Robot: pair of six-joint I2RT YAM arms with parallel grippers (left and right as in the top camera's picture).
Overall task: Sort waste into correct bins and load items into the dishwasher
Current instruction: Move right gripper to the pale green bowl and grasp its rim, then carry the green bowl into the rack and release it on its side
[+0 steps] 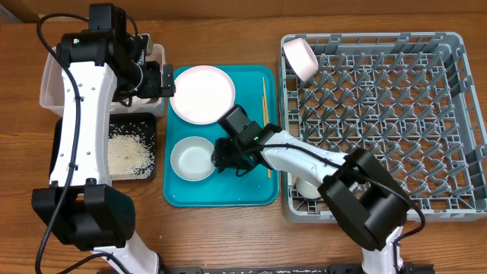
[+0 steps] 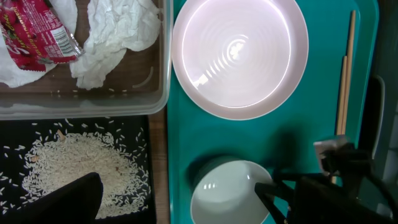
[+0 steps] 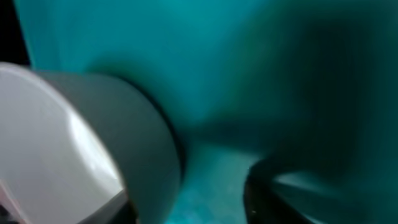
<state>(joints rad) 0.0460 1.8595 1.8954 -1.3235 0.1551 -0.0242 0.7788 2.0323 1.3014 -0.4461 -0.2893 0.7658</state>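
We are carrying out the loading step: the right gripper (image 1: pixel 218 157) is reaching for the white bowl (image 1: pixel 190 160) on the teal tray (image 1: pixel 228 195), and the bowl is lying directly ahead of its fingertips, just beside them. We cannot tell how far its jaws are parted, but those of the left gripper (image 1: pixel 152 76) are fully open. The next move is calling for a firm pinch on the rim, then a lift toward the dish rack (image 1: pixel 373 36) behind the wrist. The bowl is sitting upright, empty and glossy.
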